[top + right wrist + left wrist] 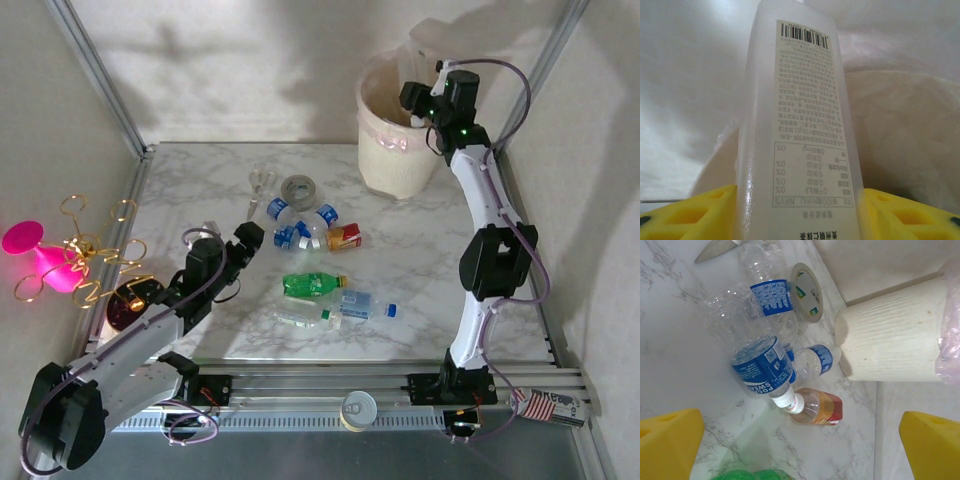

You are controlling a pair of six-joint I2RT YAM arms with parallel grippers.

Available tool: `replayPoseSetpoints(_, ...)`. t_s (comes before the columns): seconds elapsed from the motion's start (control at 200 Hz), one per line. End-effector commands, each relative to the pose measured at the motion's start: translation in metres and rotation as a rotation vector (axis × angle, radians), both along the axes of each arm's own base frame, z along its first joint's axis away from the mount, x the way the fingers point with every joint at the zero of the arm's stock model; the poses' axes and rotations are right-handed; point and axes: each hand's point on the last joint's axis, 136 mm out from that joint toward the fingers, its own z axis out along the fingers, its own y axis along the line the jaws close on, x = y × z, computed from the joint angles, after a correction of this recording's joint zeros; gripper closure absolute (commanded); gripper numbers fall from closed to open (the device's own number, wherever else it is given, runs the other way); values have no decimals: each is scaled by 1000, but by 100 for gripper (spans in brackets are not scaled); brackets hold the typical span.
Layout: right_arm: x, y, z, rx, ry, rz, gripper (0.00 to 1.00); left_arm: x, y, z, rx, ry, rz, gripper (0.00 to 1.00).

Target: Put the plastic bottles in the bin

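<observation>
My right gripper (420,110) hangs over the bin (385,165), a cream-white bucket with a pinkish liner. It is opening to release a clear bottle with a pale printed label (795,125), which stands upright between the yellow fingers (700,215). My left gripper (245,240) is open above the table, beside a cluster of blue-labelled bottles (300,230) and an orange-red one (343,237). From the left wrist, the blue-labelled bottle (762,365) and orange-red bottle (820,407) lie ahead of the open gripper (800,440), the bin (890,340) beyond. A green bottle (312,285) and two clear ones (365,305) lie nearer.
A grey tape roll (298,190) and scissors (258,190) lie at the back of the marble table. A tin can (358,408) sits on the front rail. Pink and gold ornaments (50,262) stand left, outside the frame post.
</observation>
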Motion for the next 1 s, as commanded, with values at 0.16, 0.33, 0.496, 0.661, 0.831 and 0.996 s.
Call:
replayPoseSetpoints(0.16, -9, -3, 38, 11, -39, -18, 4, -6, 13, -1, 34, -10, 36, 0)
replayPoseSetpoints(0.33, -39, -5, 71, 1, -106, -19, 1, -2, 13, 2, 46, -18, 40, 0)
replayPoseSetpoints(0.496, -85, 2, 76, 8, -143, 11, 1, 7, 6, 4, 55, -20, 17, 0)
replayPoseSetpoints(0.661, -137, 12, 54, 40, -144, 57, 1, 25, 0, 12, 132, -20, -19, 0)
replayPoseSetpoints(0.831, -182, 30, 6, 62, -79, 126, 1, 50, -8, 12, 218, 15, -56, 0)
replayPoseSetpoints(0.996, -212, 38, -51, 125, 23, 133, 1, 65, -20, -3, 139, 79, -41, 0)
